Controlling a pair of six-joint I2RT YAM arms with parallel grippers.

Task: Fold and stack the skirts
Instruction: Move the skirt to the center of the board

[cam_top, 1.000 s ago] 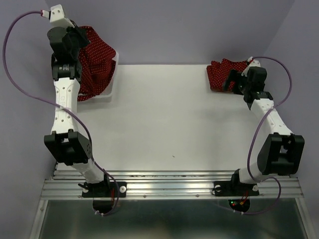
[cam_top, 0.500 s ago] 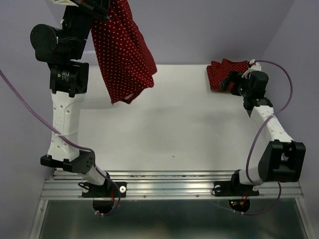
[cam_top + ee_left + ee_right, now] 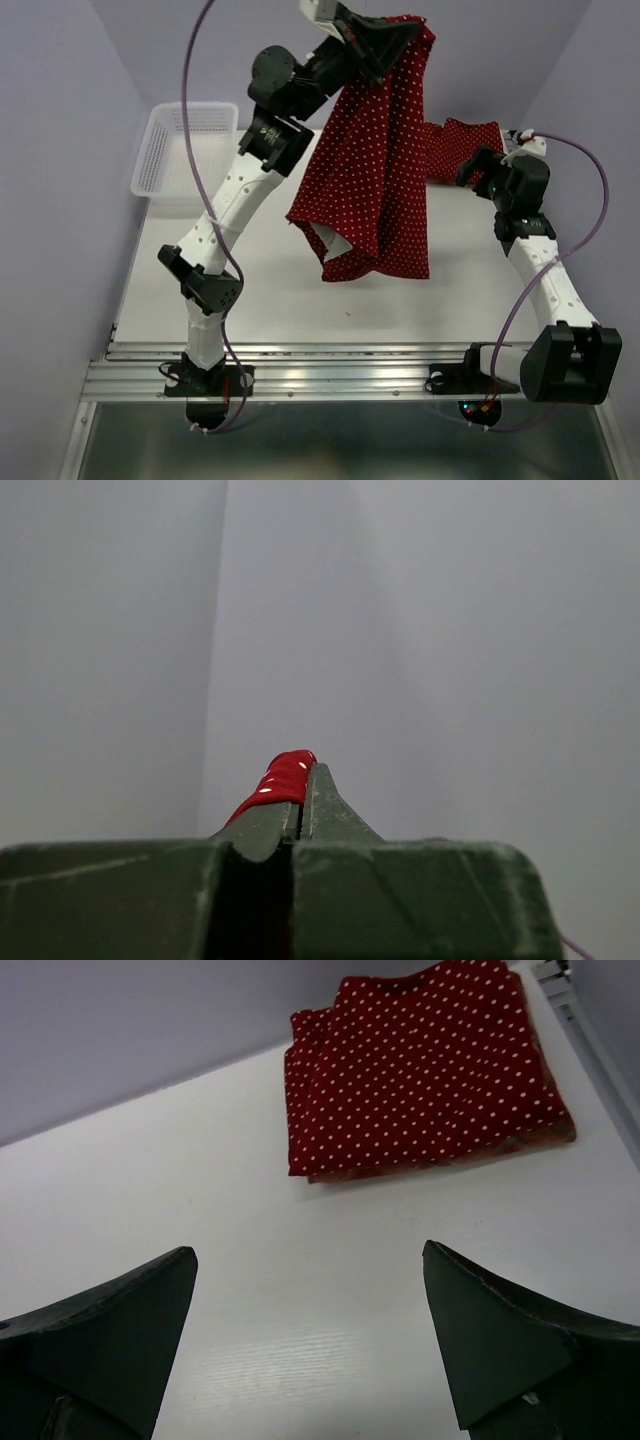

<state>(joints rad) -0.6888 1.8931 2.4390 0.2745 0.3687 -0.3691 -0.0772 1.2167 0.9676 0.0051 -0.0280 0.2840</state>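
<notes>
My left gripper (image 3: 395, 32) is raised high over the middle of the table and is shut on a dark red skirt with tiny white dots (image 3: 375, 160), which hangs down loose from it. In the left wrist view a bit of this red cloth (image 3: 283, 777) shows pinched between the closed fingers. A folded dark red dotted skirt (image 3: 462, 140) lies at the far right of the table; it also shows in the right wrist view (image 3: 420, 1060). My right gripper (image 3: 310, 1260) is open and empty, just short of the folded skirt. No plaid skirt is in view.
A white plastic lattice basket (image 3: 185, 150) stands at the far left of the white table (image 3: 250, 290). Purple walls close in the back and both sides. A metal rail (image 3: 340, 365) runs along the near edge.
My left arm has lifted the dotted skirt out of the basket and swung it right, over the middle of the table. The right arm has drawn back slightly from the folded skirt.
</notes>
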